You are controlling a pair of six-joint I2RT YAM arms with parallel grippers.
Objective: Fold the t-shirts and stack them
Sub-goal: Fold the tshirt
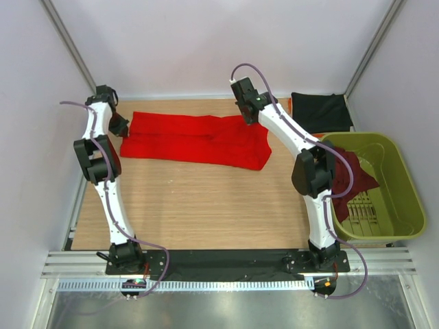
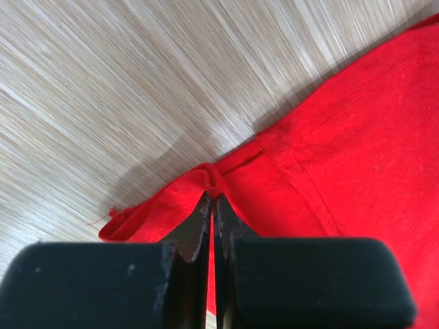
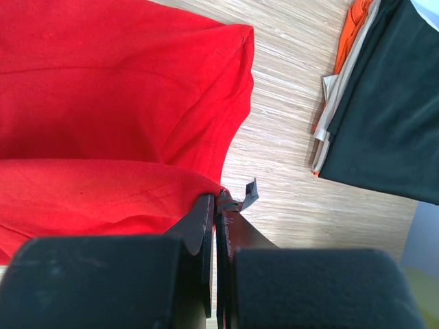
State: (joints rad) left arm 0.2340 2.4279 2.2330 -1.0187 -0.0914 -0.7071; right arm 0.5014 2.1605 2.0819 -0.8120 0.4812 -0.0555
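Across the far half of the light-grained wooden table (image 1: 206, 212), the bright red t-shirt (image 1: 195, 140) lies stretched sideways in a long band, doubled over itself and softly creased. My left gripper (image 2: 212, 205) is pinched tight on its hemmed left edge, with cloth bunched at the fingertips. My right gripper (image 3: 216, 205) is clamped on a fold at its right edge. At the far right corner the black t-shirt (image 1: 321, 112) lies folded flat, with orange and beige cloth showing beneath it. The dark maroon t-shirt (image 1: 353, 175) lies crumpled inside the olive-green basket (image 1: 405, 199). Plain pale walls (image 1: 206, 41) enclose the table.
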